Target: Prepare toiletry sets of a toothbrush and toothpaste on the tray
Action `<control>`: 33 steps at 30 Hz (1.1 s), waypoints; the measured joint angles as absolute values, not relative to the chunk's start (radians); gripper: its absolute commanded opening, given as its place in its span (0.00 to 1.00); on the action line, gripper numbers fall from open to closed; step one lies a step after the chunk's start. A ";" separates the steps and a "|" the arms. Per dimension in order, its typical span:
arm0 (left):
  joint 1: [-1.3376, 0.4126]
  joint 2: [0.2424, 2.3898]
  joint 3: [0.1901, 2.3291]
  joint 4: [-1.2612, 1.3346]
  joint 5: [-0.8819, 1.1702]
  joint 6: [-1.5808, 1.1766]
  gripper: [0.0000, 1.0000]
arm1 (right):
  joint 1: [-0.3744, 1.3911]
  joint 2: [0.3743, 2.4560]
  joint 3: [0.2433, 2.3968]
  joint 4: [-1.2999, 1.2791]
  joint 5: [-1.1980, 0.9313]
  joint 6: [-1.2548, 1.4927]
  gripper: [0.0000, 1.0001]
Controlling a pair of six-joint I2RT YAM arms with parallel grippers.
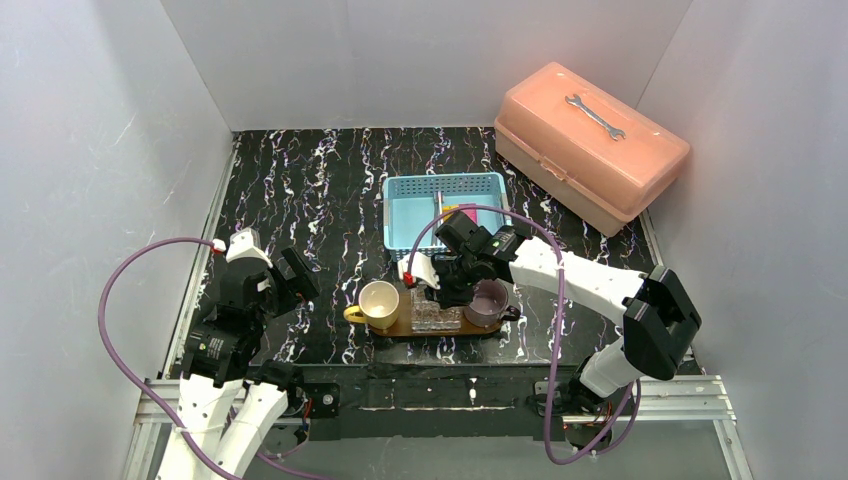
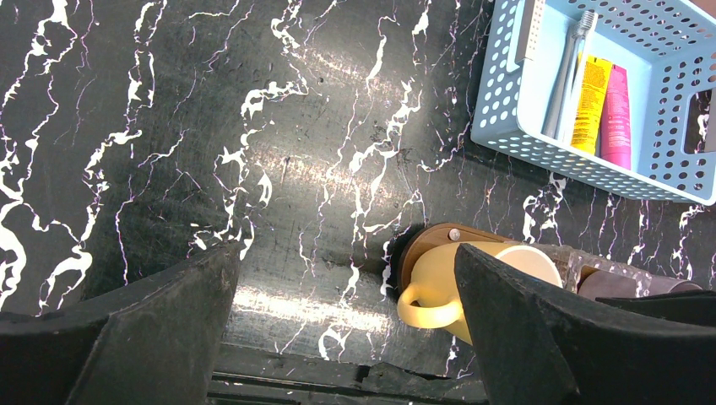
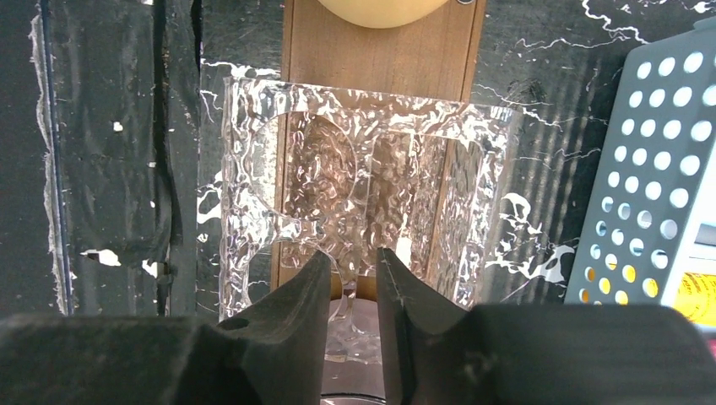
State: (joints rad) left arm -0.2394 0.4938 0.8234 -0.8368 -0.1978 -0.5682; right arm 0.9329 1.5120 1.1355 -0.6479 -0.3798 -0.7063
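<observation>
The tray (image 3: 380, 59) carries the left cup (image 1: 379, 302), the container (image 3: 355, 186) midway and the right cup (image 1: 490, 300); behind it the basket (image 1: 395, 215) holds toothbrush (image 2: 564, 76) beside toothpaste (image 2: 591, 105), and far right a wrench (image 1: 594, 115) lies on the box (image 1: 600, 170).

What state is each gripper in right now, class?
The left gripper is open and empty.
The right gripper is opening, letting go of the wall of the clear container.
</observation>
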 measured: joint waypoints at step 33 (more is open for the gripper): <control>-0.239 0.505 0.823 -0.837 -0.193 -0.567 0.98 | 0.933 1.482 1.399 -0.575 0.068 -0.418 0.98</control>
